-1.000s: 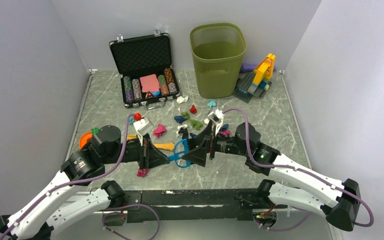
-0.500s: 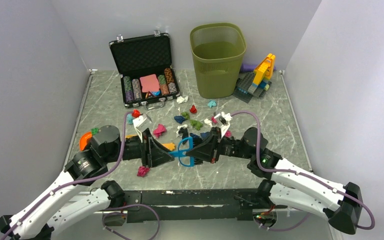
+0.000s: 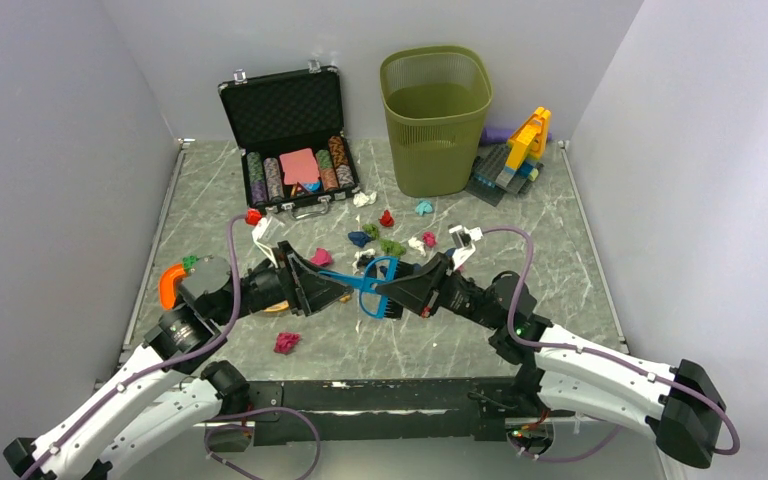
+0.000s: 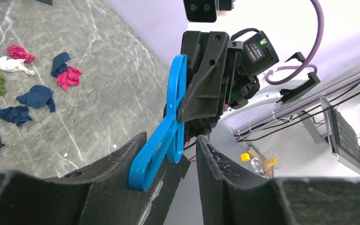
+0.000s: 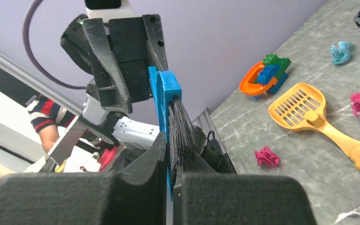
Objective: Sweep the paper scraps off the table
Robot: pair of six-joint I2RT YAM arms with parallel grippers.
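A blue brush with black bristles hangs above the table between my two grippers. My right gripper is shut on the brush at its bristle end. My left gripper is open; the brush's handle lies against one finger, and the other finger stands apart from it. Paper scraps in several colours lie clustered beyond the grippers. A pink scrap lies near the front edge.
A green bin stands at the back, an open case of poker chips to its left, toy bricks to its right. A yellow scoop lies under my left arm. An orange and green brick toy sits at the left edge.
My right gripper closed on the brush and my left gripper let go of it. Both grippers and the brush have shifted toward the scraps.
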